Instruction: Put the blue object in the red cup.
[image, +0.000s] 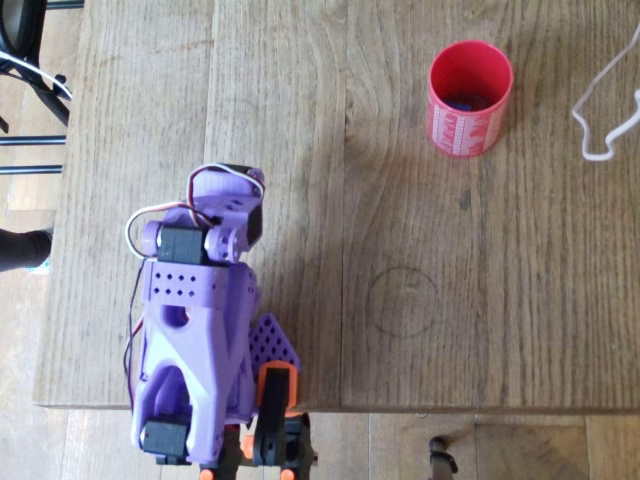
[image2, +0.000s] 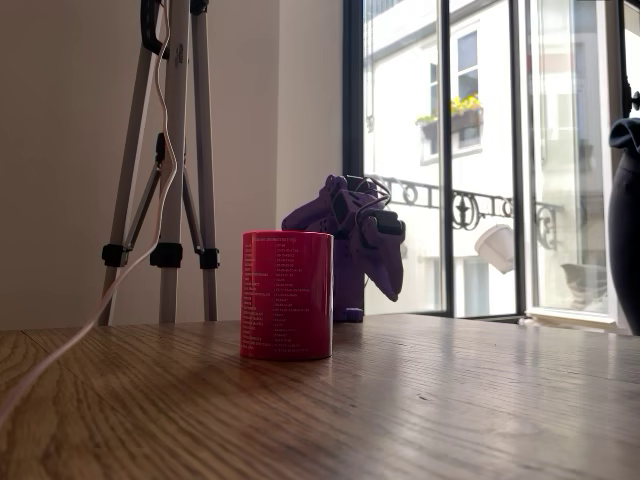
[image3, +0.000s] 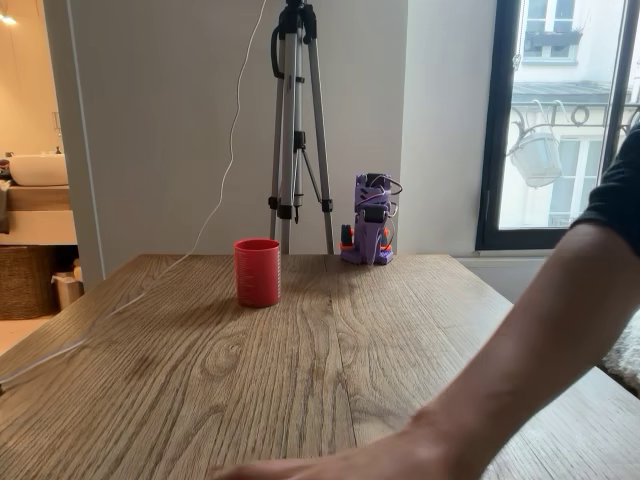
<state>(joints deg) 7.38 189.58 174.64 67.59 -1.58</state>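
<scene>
Overhead view: your brick (image: 463, 101) sits inside the red cup (image: 469, 98) at one o'clock on the worktop (image: 400, 300), so the job looks done. Your arm (image: 200, 320) is folded back at seven o'clock, well apart; jaws' state, I cannot tell.

wooden table (image: 300, 150), red cup (image: 468, 125), white cable (image: 605, 110)

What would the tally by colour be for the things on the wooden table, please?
Red: 1, the red cup
Blue: 1, the blue object, inside the cup
Purple: 1, the robot arm
White: 1, the cable
Total: 4
</scene>
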